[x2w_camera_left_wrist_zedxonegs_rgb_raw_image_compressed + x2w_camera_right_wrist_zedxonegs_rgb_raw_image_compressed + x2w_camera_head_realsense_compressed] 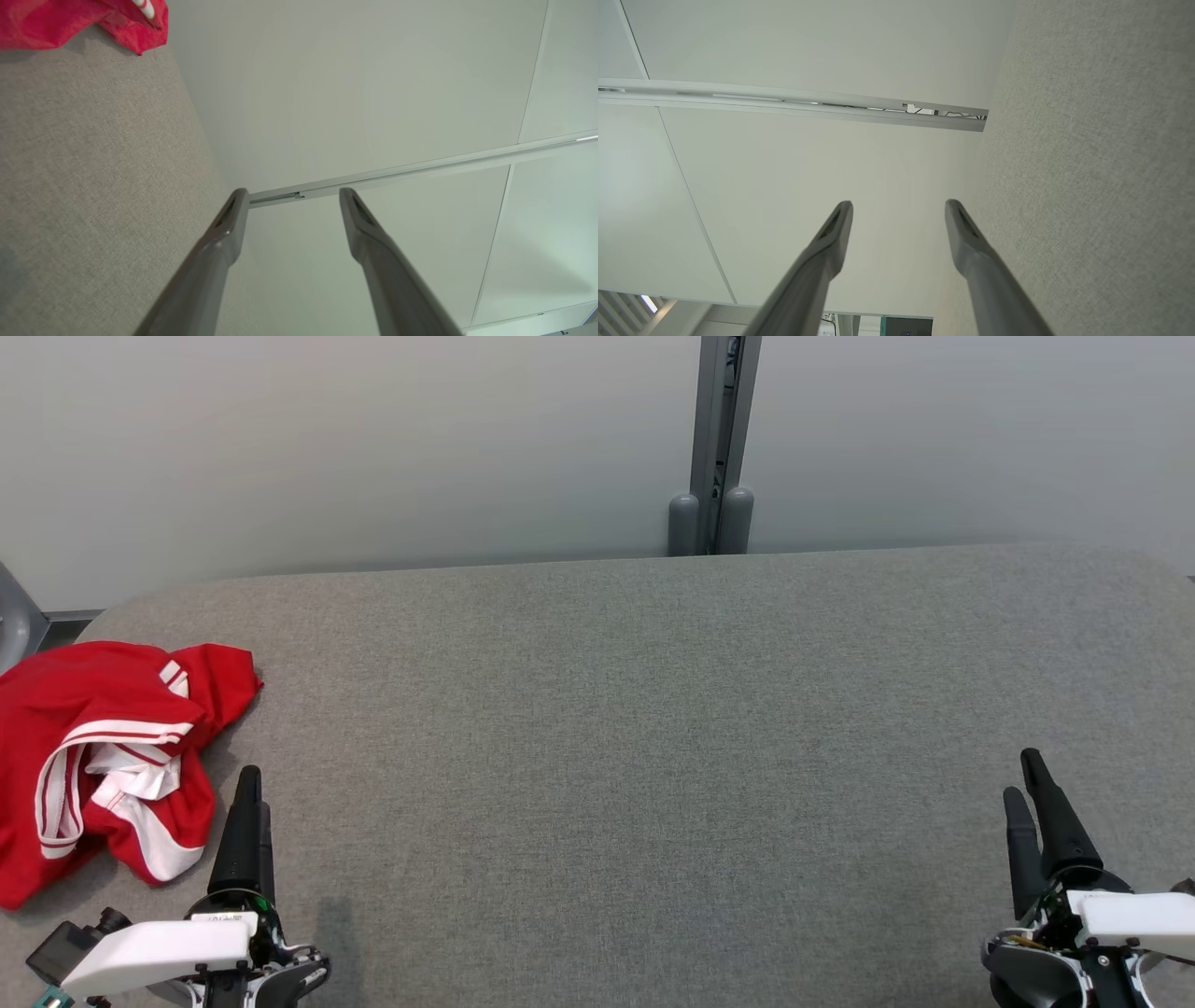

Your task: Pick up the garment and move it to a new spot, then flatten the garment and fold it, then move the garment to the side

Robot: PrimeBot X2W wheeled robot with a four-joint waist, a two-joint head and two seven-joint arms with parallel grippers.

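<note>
The red garment (93, 747) lies just left of our left gripper (254, 791), far from our right gripper (1023, 775); both gape empty.

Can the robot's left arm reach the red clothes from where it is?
Probably yes: the open left gripper sits right beside the crumpled red garment on the gray table, nothing between them.

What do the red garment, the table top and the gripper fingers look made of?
Garment: thin soft fabric, likely synthetic sportswear; it crumples in loose folds. Table: grey woven or felt-like covering, matte, with a fine speckled weave. Fingers: dark moulded plastic or rubber, smooth with a dull sheen; which, I cannot tell.
</note>
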